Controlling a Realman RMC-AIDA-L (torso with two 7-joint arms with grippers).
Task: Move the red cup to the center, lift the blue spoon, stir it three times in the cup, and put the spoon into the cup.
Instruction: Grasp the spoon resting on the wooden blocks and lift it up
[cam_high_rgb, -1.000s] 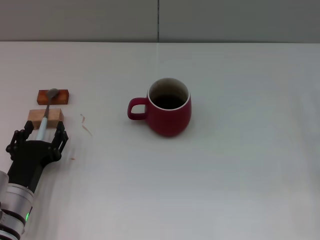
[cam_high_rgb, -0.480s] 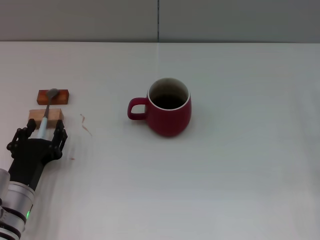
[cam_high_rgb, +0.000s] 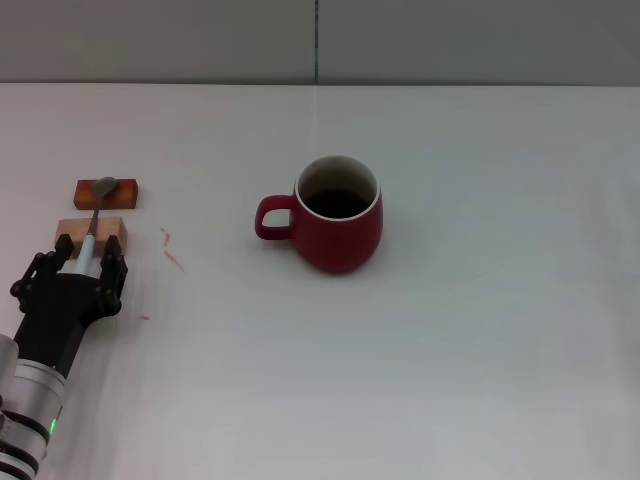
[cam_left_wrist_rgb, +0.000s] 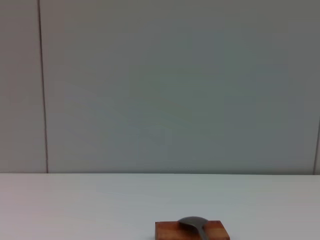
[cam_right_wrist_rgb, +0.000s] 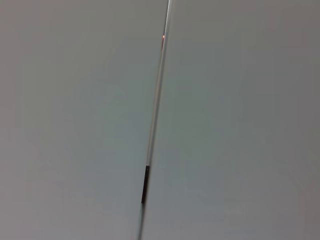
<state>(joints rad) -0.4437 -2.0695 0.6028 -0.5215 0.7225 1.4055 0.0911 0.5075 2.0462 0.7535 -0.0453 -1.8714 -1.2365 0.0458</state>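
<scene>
All I see of my robot is the left gripper (cam_high_rgb: 85, 262): matte black linkage fingers, black body, then a silver wrist cuff with a tiny green LED.

Grey spoon bowl (cam_left_wrist_rgb: 192, 222) on brown block (cam_left_wrist_rgb: 192, 231)

A white desk (cam_high_rgb: 450, 350) carries two small wooden blocks: a pale one (cam_high_rgb: 112, 230) just ahead of the left pincer (cam_high_rgb: 84, 264), touching its fingertips or nearly so; a reddish-brown one (cam_high_rgb: 124, 194) just beyond it, farther from the pincer; a grey wall (cam_high_rgb: 450, 40) behind, split by a vertical seam (cam_high_rgb: 317, 40); faint scuffs (cam_high_rgb: 172, 250) just beside the pincer.
</scene>
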